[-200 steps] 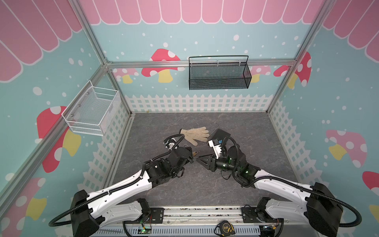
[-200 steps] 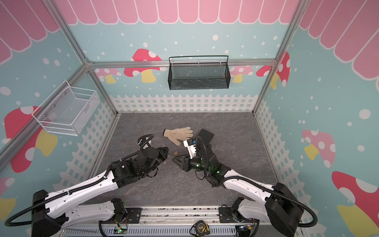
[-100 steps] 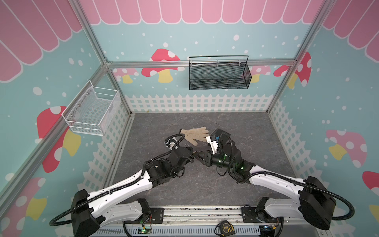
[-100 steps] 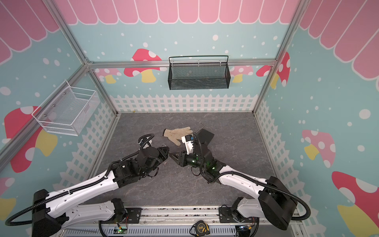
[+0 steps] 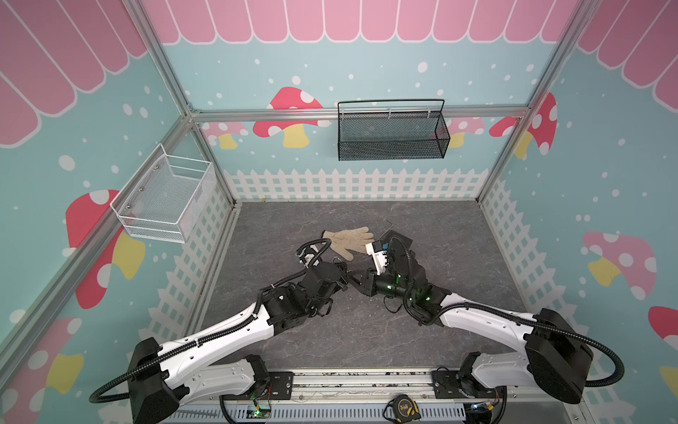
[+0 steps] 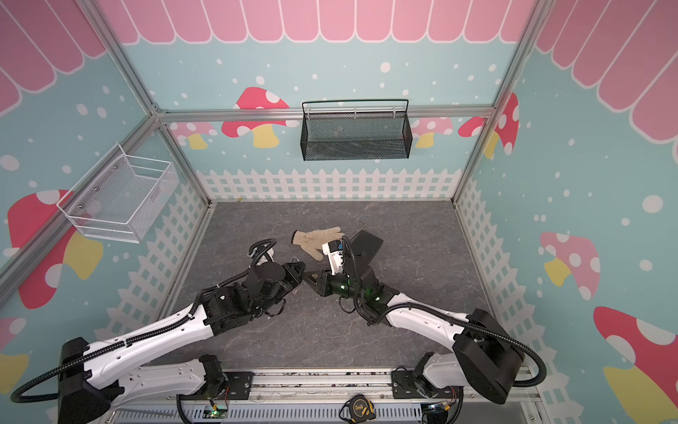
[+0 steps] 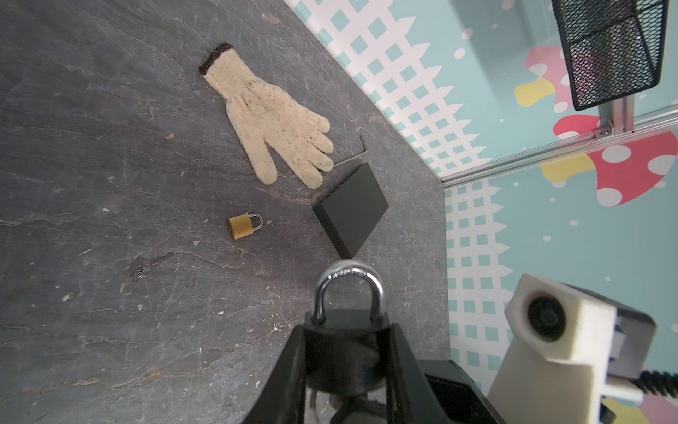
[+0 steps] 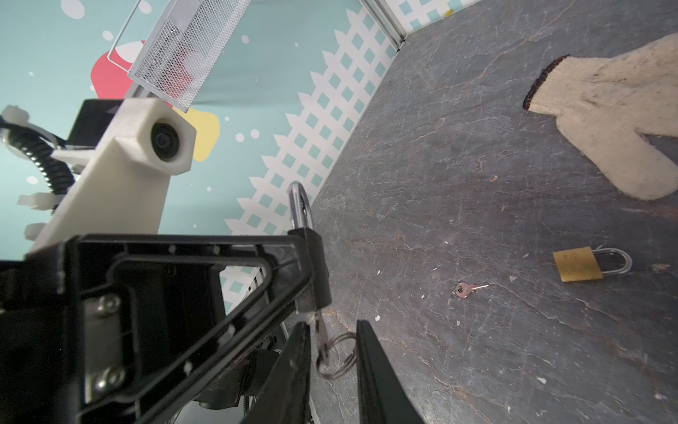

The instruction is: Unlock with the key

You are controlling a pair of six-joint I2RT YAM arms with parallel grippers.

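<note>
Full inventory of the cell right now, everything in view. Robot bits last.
black padlock: 1, black, steel shackle, clamped in left gripper
ringed key: 1, silver, sticking out of black padlock's base
brass padlock: 1, brass, lying on table
loose key: 1, silver, on table near brass padlock
glove: 1, cream, flat on table
box: 1, black, beside glove's fingertips
hex key: 1, dark, between glove and box
black basket: 1, back wall
white basket: 1, left wall
tape measure: 1, black-yellow, front rail
table: 1, grey
left gripper: 1, black, shut on black padlock
right gripper: 1, black, open, straddling ringed key
</note>
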